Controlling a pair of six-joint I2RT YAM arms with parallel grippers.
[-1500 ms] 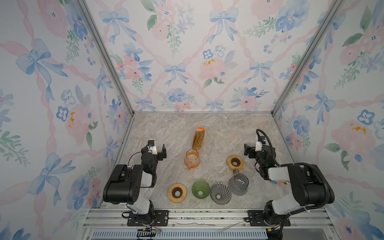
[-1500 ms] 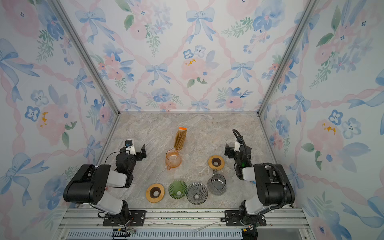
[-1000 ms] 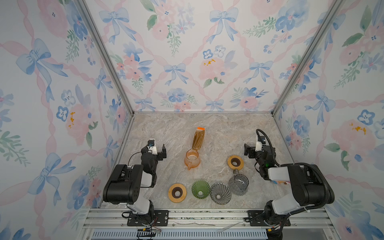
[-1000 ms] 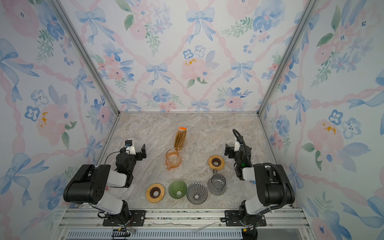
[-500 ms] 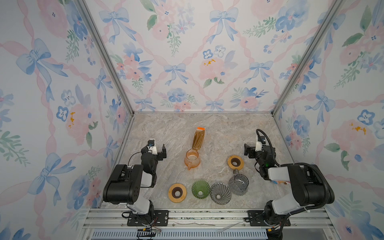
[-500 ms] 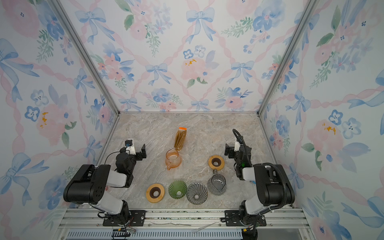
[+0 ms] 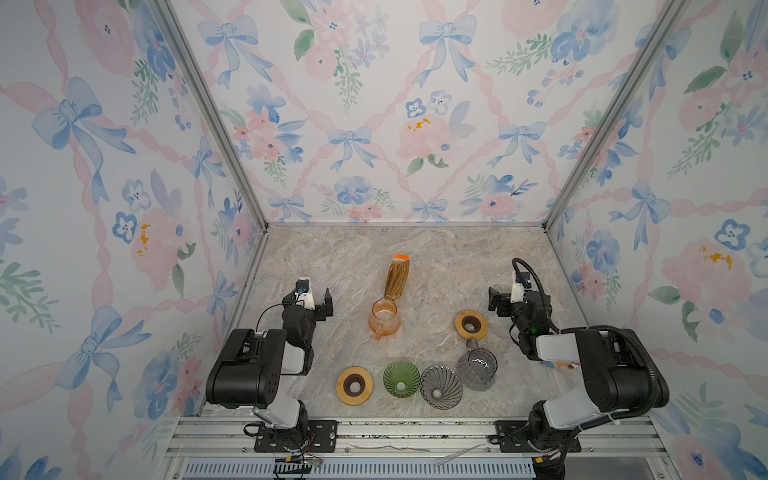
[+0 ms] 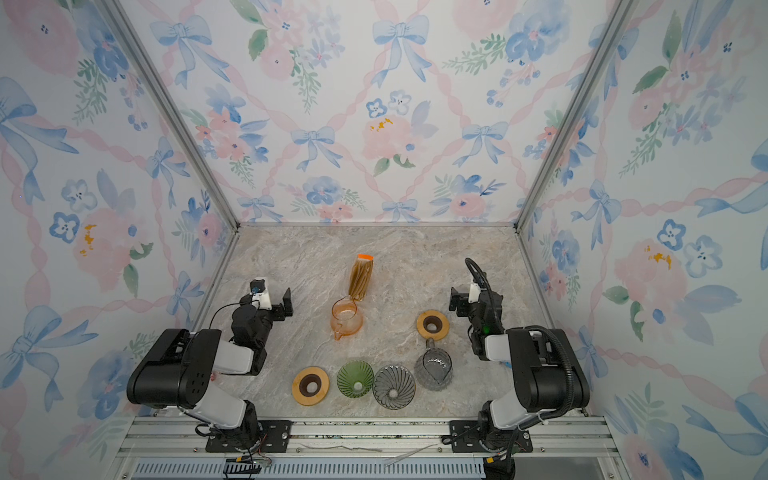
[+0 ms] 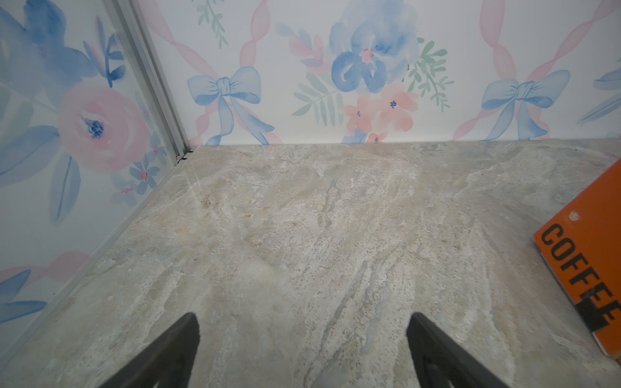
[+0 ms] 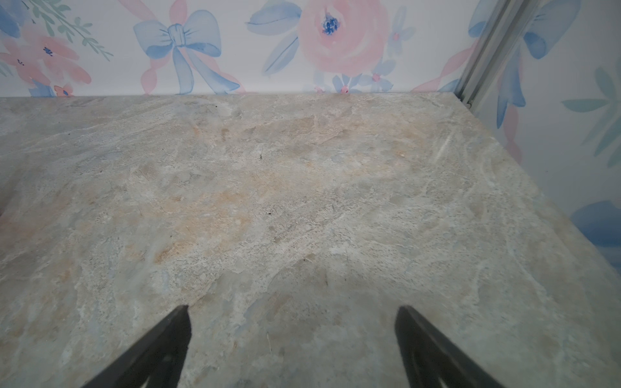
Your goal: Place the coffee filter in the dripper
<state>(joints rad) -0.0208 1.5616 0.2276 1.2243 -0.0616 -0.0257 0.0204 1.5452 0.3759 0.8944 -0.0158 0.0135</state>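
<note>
Shows coffee filter pack (image 7: 397,277) lengthwise behind orange carafe (image 7: 384,318), orange end away; cropped in left wrist view. Left gripper (image 9: 304,317), right gripper (image 10: 293,309) released, empty.

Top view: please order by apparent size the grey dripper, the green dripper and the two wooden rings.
1. grey dripper
2. green dripper and front wooden ring: these look alike.
3. rear wooden ring: looks smallest, but it lies farther from the camera, so this is unsure.

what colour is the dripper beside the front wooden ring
The dripper is green, seen best in a top view.
</note>
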